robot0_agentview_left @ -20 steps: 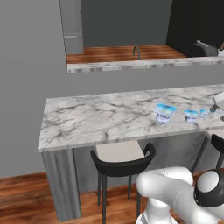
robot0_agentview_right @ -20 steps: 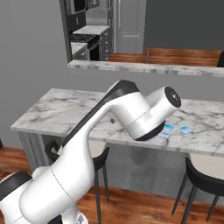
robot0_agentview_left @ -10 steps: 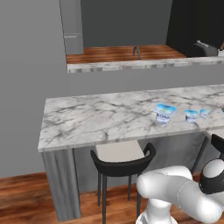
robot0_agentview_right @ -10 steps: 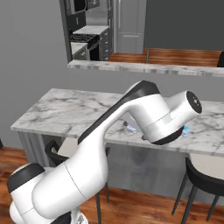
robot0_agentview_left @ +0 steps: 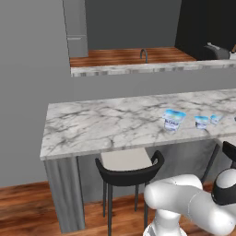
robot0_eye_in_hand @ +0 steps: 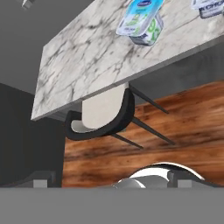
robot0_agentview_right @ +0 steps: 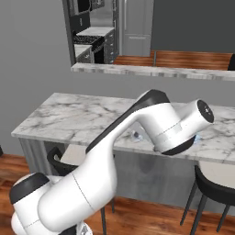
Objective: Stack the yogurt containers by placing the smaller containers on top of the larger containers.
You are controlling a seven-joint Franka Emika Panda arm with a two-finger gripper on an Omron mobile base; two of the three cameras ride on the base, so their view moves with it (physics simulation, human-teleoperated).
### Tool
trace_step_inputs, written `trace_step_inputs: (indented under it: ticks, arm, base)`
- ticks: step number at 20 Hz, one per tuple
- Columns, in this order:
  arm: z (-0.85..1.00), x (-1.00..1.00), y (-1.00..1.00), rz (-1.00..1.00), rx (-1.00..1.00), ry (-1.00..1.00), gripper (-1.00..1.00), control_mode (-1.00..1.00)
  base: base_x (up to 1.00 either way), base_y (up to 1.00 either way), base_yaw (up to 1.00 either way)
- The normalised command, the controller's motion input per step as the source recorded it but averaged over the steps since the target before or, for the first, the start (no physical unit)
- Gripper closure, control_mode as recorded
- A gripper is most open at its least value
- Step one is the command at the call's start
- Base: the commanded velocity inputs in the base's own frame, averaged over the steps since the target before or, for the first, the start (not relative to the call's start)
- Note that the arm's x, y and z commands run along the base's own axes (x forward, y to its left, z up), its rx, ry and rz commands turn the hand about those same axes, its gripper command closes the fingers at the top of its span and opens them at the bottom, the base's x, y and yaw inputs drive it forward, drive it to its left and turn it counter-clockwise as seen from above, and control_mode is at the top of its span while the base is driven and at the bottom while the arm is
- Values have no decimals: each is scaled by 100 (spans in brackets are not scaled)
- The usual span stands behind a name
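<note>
Three yogurt containers stand near the right end of the marble counter (robot0_agentview_left: pixel 92 124). The larger container (robot0_agentview_left: pixel 174 120) is a wide whitish tub with blue marks. Two smaller containers (robot0_agentview_left: pixel 201 121) (robot0_agentview_left: pixel 215 119) sit just to its right, all apart from one another. In the hand view the larger container (robot0_eye_in_hand: pixel 142 22) is at the top, with a smaller container (robot0_eye_in_hand: pixel 208 8) in the corner. My gripper (robot0_eye_in_hand: pixel 111 181) is open and empty, near the tubs. In the right base view my arm hides most of the tubs; the larger container (robot0_agentview_right: pixel 137 135) peeks out beside it.
A black stool with a pale seat (robot0_agentview_left: pixel 129 166) is tucked under the counter, also in the hand view (robot0_eye_in_hand: pixel 103 113). A second stool (robot0_agentview_right: pixel 215 188) stands further right. Wooden floor lies below. A raised back ledge with a faucet (robot0_agentview_left: pixel 144 55) runs behind the counter.
My arm has swung to the right and lower, and the hand has left the right edge of the left base view. The tubs have not moved.
</note>
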Motion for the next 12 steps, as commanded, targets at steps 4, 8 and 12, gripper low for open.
trace_step_inputs:
  ticks: [4,8,12]
  arm:
    - [-36,3,0,-7,-6,-4,-100,-100]
    - [-31,10,0,-6,-5,-5,-100,-100]
    - [-19,16,0,-7,-1,-3,-100,-100]
  base:
    - [0,0,0]
    - [0,0,0]
    - [0,0,0]
